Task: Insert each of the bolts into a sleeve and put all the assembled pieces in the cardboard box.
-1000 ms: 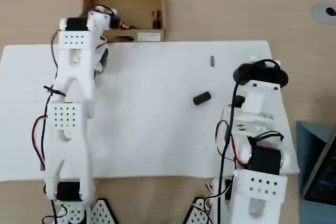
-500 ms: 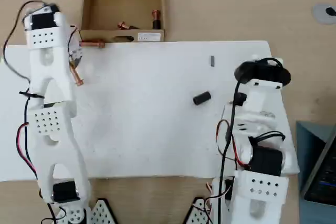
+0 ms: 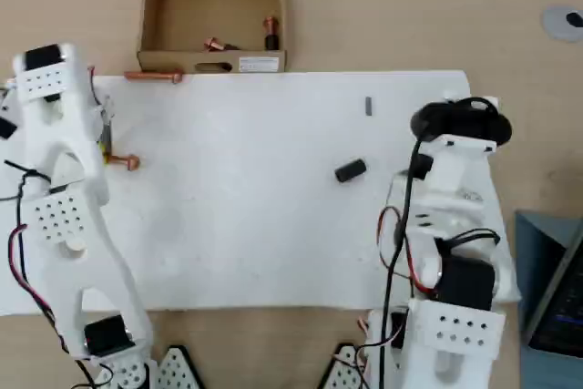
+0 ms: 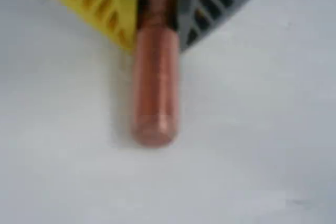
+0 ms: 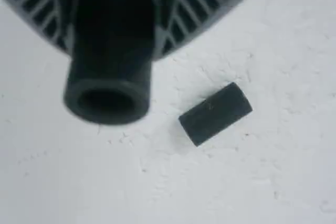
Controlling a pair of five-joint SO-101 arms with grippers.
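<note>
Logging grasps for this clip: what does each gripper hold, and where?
Left gripper: copper bolt, by one end. Right gripper: black sleeve, by its rear end.

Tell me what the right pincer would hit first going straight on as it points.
Likely the mat: the right pincer, shut on a sleeve, aims at bare mat beside the loose sleeve, not at it. Depth is hard to judge.
</note>
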